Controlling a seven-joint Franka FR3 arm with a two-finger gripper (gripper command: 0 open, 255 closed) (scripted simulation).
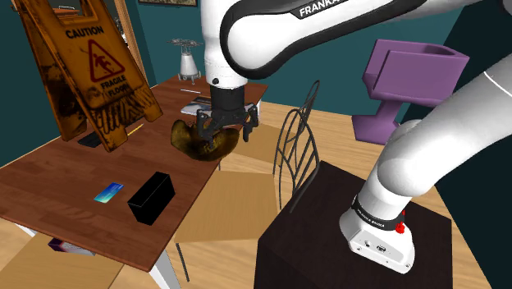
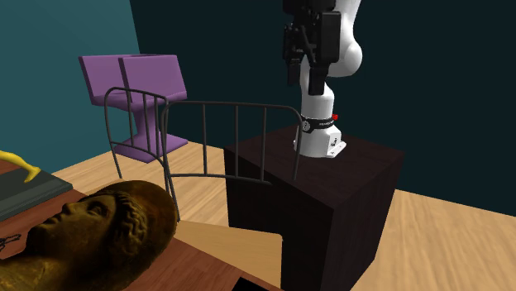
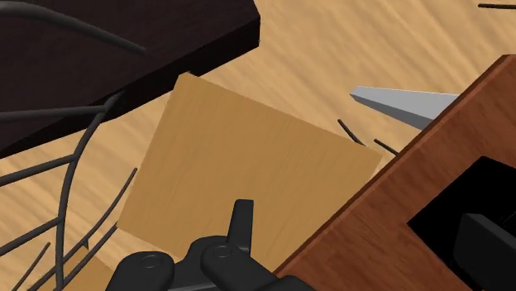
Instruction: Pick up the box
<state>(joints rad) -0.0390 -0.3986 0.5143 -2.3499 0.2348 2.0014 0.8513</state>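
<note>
The box [image 1: 152,197] is a plain black oblong lying near the front edge of the brown wooden table [image 1: 49,181]. In the wrist view it is the black block [image 3: 451,211] on the table, off to one side of the hand. My gripper [image 1: 226,131] hangs open over the table's right-hand edge in the shoulder view, well above and behind the box, just in front of a bronze bust [image 1: 197,141]. Its fingers stand apart with nothing between them. One finger [image 3: 241,221] shows over a tan chair seat [image 3: 248,157].
A yellow caution sign [image 1: 90,66] stands at the table's back left. A blue card [image 1: 108,192] lies beside the box. A wire-backed chair [image 1: 295,148] with a tan seat sits between table and dark stand [image 1: 328,238]. A purple chair [image 1: 410,82] stands behind.
</note>
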